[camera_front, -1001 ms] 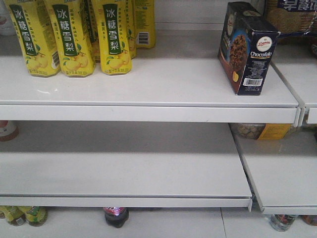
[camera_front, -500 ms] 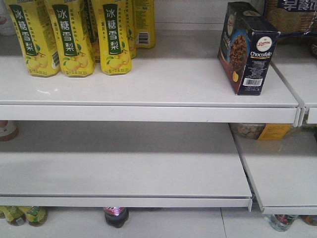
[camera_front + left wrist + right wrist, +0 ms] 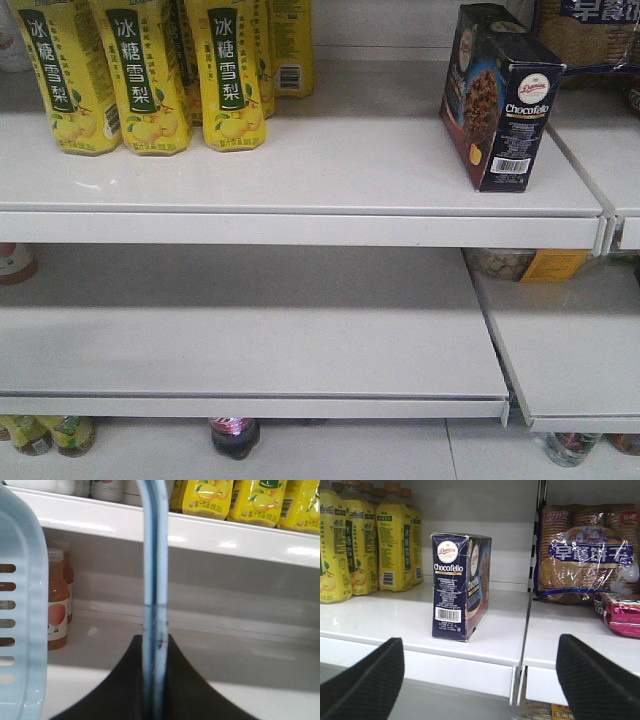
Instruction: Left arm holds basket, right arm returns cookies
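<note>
The right gripper [image 3: 480, 680] is held level and faces the shelving straight on. Its two black fingers [image 3: 367, 680] are spread wide at the lower corners of the right wrist view, with nothing between them. The left gripper [image 3: 155, 680] points at the shelves too; its black jaws are closed on one tall looped handle [image 3: 154, 580] of the light blue basket [image 3: 20, 605], whose slotted wall fills the space to that gripper's left.

Largest in sight is the white upper shelf [image 3: 300, 180], directly ahead of the open right gripper and slightly above its fingertips. A second white shelf [image 3: 250, 340] runs below it.

Ahead and to the right of the right gripper, on the adjoining shelf section, stands one big clear bag of round biscuits [image 3: 585, 555] with blue lettering, and beside it lies one small pink snack packet [image 3: 620, 612].

Ahead and to the left stand yellow pear-drink bottles [image 3: 140, 70]; three stand in the front row of the front view, with at least one more behind them.

One Chocofello cookie box [image 3: 460, 585] stands upright on the upper shelf, just ahead of the right gripper, free of both fingers and near the shelf's right end.

Past the left gripper, to the left of the handle, two orange juice bottles [image 3: 57, 605] show on a lower shelf.
</note>
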Controlling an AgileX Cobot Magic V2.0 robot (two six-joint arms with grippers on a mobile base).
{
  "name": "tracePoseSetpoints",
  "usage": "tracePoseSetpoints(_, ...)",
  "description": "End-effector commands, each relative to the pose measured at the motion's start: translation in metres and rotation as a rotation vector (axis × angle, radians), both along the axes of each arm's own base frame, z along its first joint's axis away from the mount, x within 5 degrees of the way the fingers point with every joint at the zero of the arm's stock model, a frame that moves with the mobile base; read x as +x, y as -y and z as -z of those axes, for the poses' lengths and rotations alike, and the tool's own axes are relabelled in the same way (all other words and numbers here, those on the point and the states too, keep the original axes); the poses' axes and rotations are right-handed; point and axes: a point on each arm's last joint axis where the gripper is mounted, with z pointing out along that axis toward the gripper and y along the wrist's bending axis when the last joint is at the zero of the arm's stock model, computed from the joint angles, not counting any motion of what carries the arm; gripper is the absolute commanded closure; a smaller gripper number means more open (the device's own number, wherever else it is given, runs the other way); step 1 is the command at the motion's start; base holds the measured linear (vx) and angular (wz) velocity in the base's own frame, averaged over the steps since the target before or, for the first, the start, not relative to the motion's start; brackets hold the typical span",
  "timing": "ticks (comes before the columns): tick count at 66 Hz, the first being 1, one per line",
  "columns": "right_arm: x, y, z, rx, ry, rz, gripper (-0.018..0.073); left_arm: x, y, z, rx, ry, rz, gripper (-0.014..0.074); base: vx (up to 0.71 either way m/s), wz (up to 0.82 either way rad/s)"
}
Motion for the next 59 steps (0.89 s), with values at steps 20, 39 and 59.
tracePoseSetpoints(20,0.0001,0.0075,-0.012,-0.019,0.05,0.083,-0.0007,-0.0038,-0.0024,-0.0201,0.049,0.14,-0.031,0.0599,0.0,0.0)
tracePoseSetpoints(39,0.0001,0.0078,-0.012,-0.018,0.051,0.087,-0.0007,-0.0038,-0.0024,-0.0201,0.049,0.14,-0.031,0.0599,0.0,0.0)
tracePoseSetpoints(59,0.0002,0.0087,-0.0115,0.004,0.042,0.093,0.0232,-0.0038,-0.0024,-0.0201,0.049,0.14,-0.031,0.0599,0.0,0.0)
